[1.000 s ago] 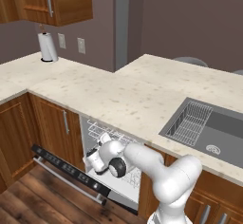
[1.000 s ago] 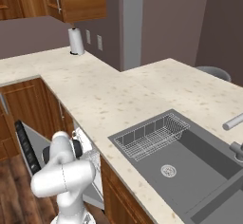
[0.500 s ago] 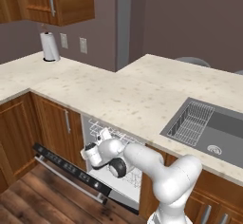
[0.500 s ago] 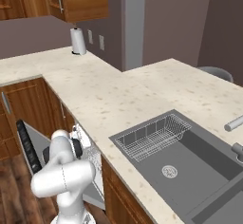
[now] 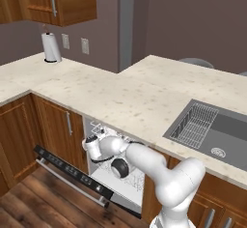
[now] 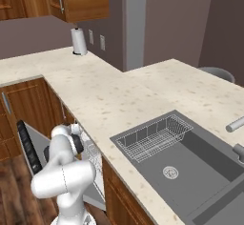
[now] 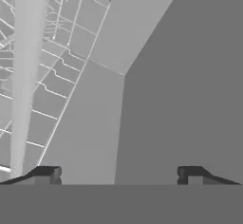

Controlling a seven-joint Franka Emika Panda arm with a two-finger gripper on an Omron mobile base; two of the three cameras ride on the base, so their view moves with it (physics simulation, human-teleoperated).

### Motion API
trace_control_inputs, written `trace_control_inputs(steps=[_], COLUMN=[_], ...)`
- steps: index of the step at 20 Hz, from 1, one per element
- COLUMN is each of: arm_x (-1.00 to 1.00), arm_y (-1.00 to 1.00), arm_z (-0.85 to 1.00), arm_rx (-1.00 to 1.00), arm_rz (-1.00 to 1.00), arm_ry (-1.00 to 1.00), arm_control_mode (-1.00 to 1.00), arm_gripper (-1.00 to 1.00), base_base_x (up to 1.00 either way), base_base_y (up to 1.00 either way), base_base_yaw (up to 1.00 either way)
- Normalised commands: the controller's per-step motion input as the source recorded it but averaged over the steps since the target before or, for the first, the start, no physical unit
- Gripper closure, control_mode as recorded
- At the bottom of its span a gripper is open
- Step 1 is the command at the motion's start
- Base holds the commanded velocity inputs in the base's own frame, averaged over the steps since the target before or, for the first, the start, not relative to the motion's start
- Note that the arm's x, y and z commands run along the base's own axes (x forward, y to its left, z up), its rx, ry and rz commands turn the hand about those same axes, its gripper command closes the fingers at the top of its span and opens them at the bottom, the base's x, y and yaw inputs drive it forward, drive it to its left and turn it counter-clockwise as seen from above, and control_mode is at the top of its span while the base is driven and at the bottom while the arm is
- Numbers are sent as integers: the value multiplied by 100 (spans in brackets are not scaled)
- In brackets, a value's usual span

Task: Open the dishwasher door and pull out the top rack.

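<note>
The dishwasher door [image 5: 72, 174] hangs partly open, tilted outward, its black control strip with small buttons facing up; its inner grey face [image 6: 37, 148] shows in the right base view. Behind it, the top rack [image 5: 99, 130] of white wires sits inside the opening under the counter, also seen as the top rack [image 6: 91, 149] beside my arm. My gripper [image 5: 89, 143] reaches into the opening just below the rack's front. In the hand view my gripper [image 7: 118, 173] is open, with nothing between its fingertips [image 7: 47, 173]; white rack wires [image 7: 52, 52] cross the upper left over grey walls.
The counter edge [image 5: 120, 125] overhangs the opening. Brown cabinet doors [image 5: 55, 125] flank it on the left. A sink [image 5: 212, 135] with a grey wire grid [image 5: 193, 125] lies to the right. A paper towel roll [image 5: 50, 47] stands at the back left.
My hand has risen a little and moved closer to the rack inside the opening. The door stays at the same tilt. The views have shifted slightly.
</note>
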Motion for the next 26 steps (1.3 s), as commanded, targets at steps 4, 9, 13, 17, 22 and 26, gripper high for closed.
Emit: trace_control_inputs(steps=[4,9,13,17,22,26], arm_x=[76,100,47,-26,-94,-99], arm_y=[-65,-81,-28,8,66,90], arm_z=[7,-63,-95,-83,-83,-76], arm_rx=[0,11,27,33,35,37], arm_rz=[-19,-16,0,11,17,11], arm_ry=[0,39,91,82,73,73], arm_control_mode=[-100,-100,-100,-100,-100,-100], arm_gripper=[-100,-100,-100,-100,-100,-100], base_base_x=[0,0,0,0,0,0], base_base_y=[0,0,0,0,0,0], base_base_yaw=[0,0,0,0,0,0])
